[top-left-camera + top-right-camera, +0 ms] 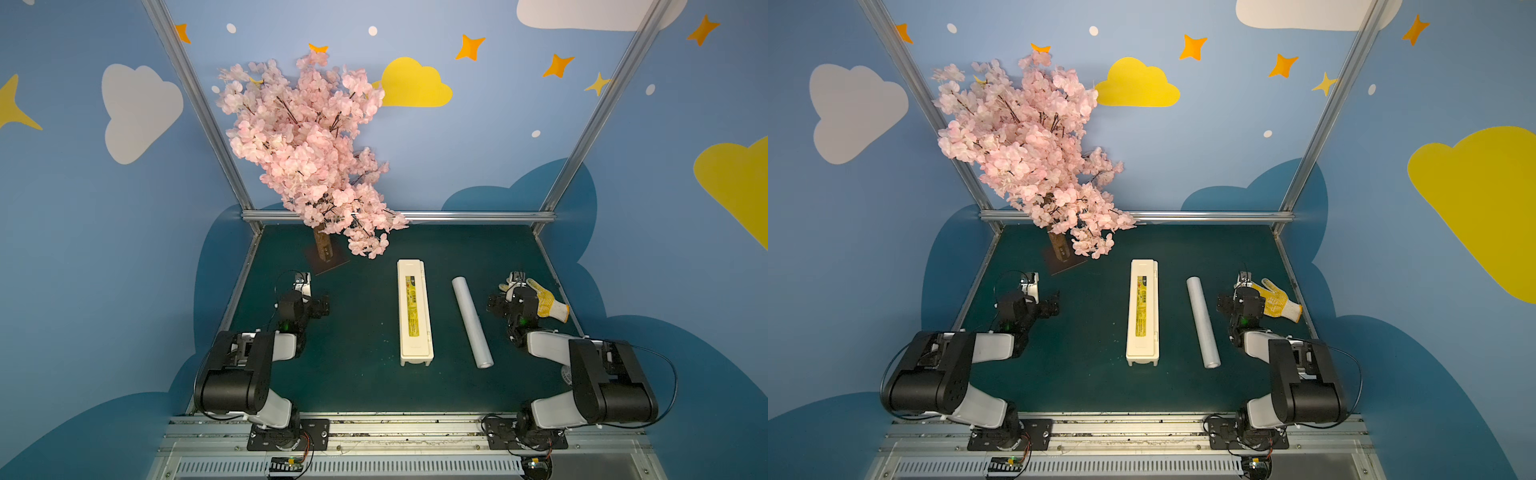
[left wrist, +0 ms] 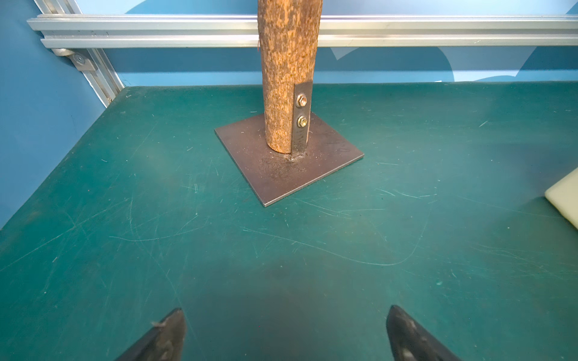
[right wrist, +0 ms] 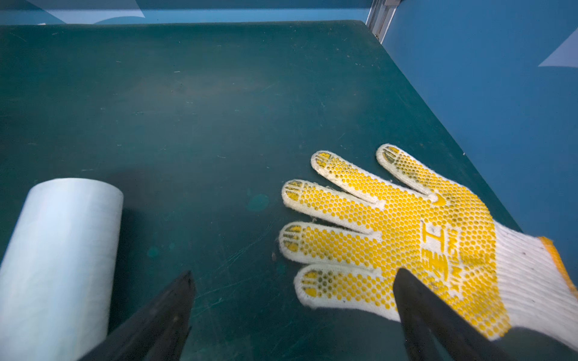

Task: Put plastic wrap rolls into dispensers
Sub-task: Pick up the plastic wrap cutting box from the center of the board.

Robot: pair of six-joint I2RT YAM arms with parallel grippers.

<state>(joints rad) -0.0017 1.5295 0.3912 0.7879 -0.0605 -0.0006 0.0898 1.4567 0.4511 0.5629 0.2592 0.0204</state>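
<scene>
1. The dispenser (image 1: 414,313) lies flat on the table (image 1: 353,395) between your two claws, with its lid shut and its yellow label facing up. I judge it is laid lengthwise so either arm can reach the lid. That lid has to come open before anything goes in.
2. The plastic wrap roll (image 1: 472,322) rests on the mat on the inner side of your right claw (image 3: 294,273), between that claw and the dispenser. It runs nearly parallel to the box and is not touching it. That probably leaves only a short sideways carry once the box is open.
3. Your right claw stands wide and holds nothing. The roll's far end sits just beside its inner finger. The yellow-dotted glove (image 3: 406,234) spreads out under and beyond its outer finger, and I cannot tell whether that finger touches the glove.
4. Your left claw (image 2: 286,312) is also spread wide and empty, over bare mat. The tree's base plate (image 2: 281,168) is straight ahead of it and well apart. A corner of the dispenser shows off to its inner side, out of contact.
5. The glove is no part of the job, so take care your right claw does not snag it when it goes for the roll.
</scene>
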